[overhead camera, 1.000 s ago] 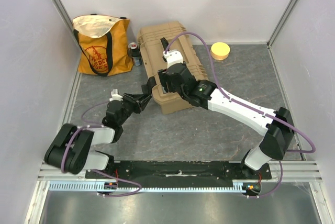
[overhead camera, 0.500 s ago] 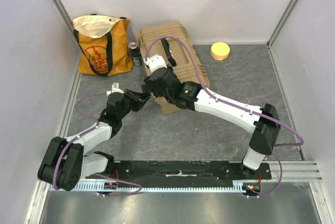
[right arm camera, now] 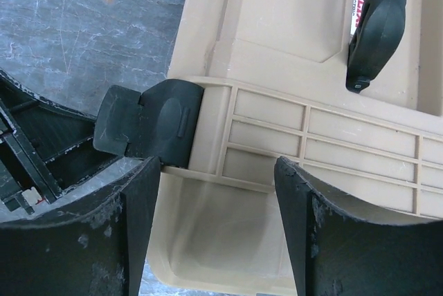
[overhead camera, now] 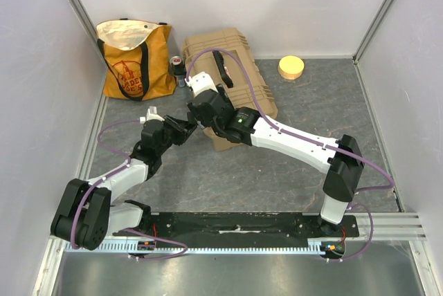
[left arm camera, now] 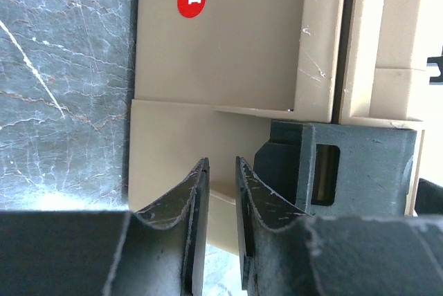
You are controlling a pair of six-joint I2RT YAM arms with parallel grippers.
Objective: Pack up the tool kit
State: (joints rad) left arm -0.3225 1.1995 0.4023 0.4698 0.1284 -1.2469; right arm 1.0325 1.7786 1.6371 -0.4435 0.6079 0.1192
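Top external: closed tan toolbox (overhead camera: pixel 235 78), contents hidden

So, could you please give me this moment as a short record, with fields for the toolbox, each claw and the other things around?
toolbox: tan, lid down, at the back, middle
latch: black, sticking out at the lid's edge
left claw: jaws a narrow gap apart, nothing between them, close to the toolbox's wall
right claw: open, empty, over the lid's edge beside the latch
other things: orange tote bag at back left, can beside it, yellow round thing at back right
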